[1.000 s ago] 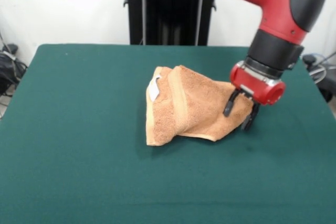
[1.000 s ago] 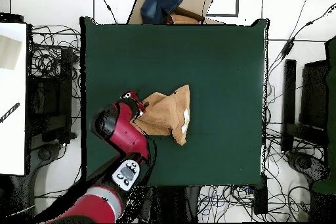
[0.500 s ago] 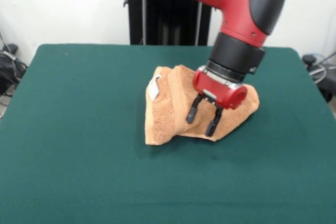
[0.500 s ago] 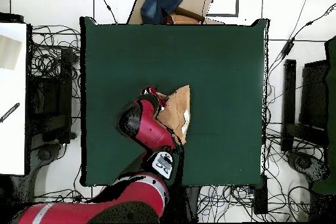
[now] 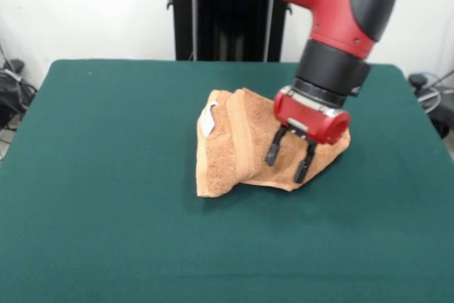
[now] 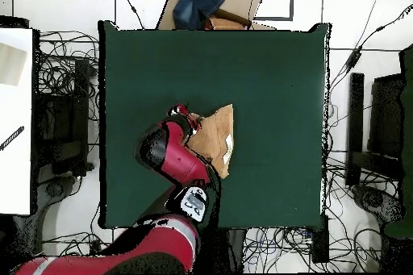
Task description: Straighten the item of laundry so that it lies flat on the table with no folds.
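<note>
Gripper [image 5: 288, 162] open, both fingers spread, tips just over the right part of the towel [image 5: 237, 143], holding nothing. Front view, left to right: white label [image 5: 208, 120] on the towel's upper left edge, then the woven band [image 5: 240, 133] running down its raised fold, then the gripper at the right corner. Towel is bunched, not flat, near the middle of the green table [image 5: 106, 175]. From overhead, the arm [image 6: 173, 159] covers part of the towel [image 6: 216, 139].
</note>
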Available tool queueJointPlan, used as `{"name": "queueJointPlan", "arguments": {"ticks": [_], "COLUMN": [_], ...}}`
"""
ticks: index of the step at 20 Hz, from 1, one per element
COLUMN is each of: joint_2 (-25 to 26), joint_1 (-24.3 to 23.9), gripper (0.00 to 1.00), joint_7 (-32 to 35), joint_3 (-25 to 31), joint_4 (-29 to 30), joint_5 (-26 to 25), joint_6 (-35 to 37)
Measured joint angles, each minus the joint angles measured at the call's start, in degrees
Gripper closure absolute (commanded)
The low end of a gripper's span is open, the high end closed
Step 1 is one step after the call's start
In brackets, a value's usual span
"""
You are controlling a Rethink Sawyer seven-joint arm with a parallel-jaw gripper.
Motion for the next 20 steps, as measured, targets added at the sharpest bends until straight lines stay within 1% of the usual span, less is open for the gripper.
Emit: {"name": "queueJointPlan", "arguments": {"ticks": [5,10,12,13,16,20], "joint_2": [-0.3,-0.4,-0.6,-0.8,-1.0,-0.6], "joint_1": [2.7,2.9,2.1,0.8,-0.9,-5.7], "gripper": [0.0,0.0,0.0,0.0,0.0,0.0], "joint_7": [0.0,0.0,0.0,0.0,0.0,0.0], "joint_3": [0.0,0.2,0.4,0.8,1.4,2.5], "joint_4": [0.0,0.0,0.0,0.1,0.1,0.2], "joint_5": [0.7,0.4,-0.4,-1.9,-4.1,-9.7], "joint_6": [0.0,0.0,0.0,-0.1,-0.3,-1.9]}}
